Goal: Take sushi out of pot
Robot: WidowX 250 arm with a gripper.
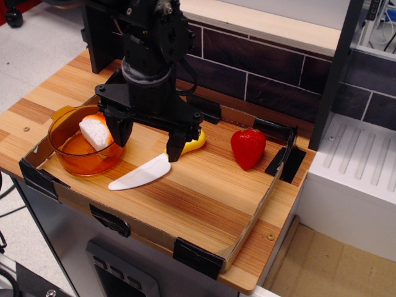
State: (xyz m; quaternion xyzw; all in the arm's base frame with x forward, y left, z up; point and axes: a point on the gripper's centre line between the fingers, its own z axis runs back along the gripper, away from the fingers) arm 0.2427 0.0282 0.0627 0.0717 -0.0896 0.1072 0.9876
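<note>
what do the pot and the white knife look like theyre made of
The pot looks like translucent orange plastic: the wood tone shows through its wall and the rim is glossy. The white knife seems to be matte moulded plastic, white-bladed and yellow-handled with soft rounded edges, though the finish is hard to judge.

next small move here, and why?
Probably shift the gripper left over the pot: it is open, empty and hangs right of the pot, while the sushi still leans inside against the rim.
</note>
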